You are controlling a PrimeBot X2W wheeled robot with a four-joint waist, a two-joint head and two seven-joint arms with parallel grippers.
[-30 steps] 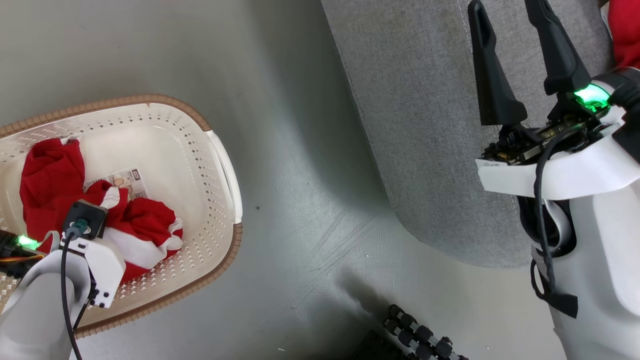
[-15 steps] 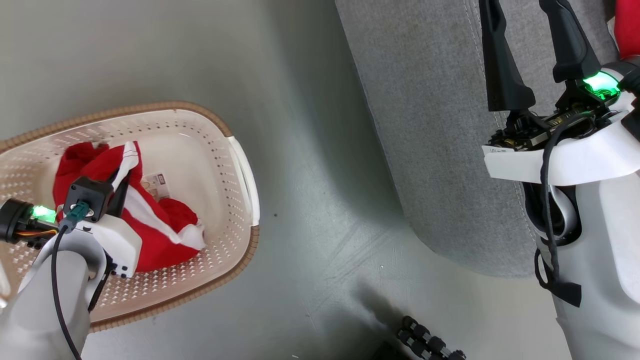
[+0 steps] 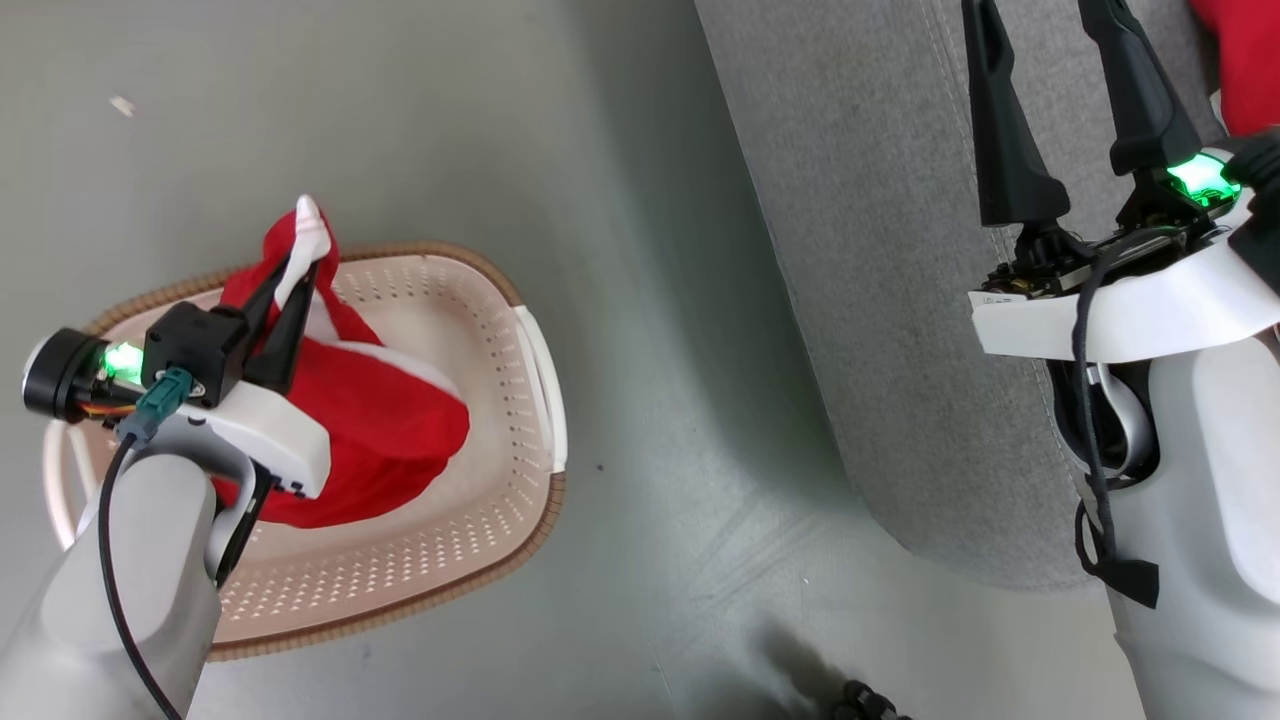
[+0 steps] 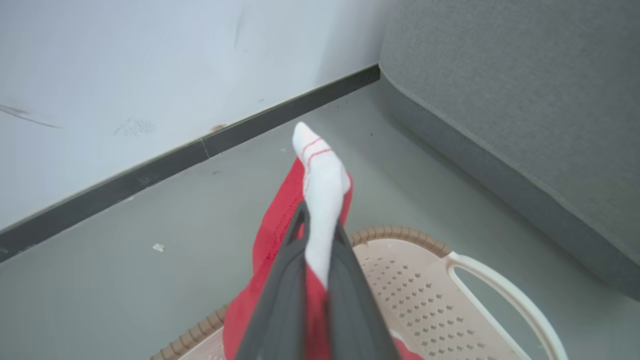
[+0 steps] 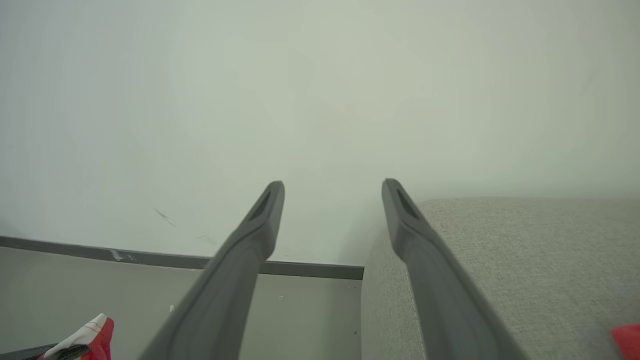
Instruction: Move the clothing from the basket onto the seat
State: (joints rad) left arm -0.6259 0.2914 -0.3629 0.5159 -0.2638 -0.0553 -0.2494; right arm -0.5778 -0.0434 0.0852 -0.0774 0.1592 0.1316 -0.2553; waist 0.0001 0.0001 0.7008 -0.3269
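Grey floor separates the basket from the seat. Nearest, the left pincer is closed tight on a white band of the clothing, and the red bulk hangs over the basket. Such a thin pinch may slip, or the hanging cloth may catch the rim and drag the basket. Farther, the right pincer stands wide and empty above the seat, where another red piece lies.

Home-like room: upholstered seat, laundry basket, plain wall with skirting.
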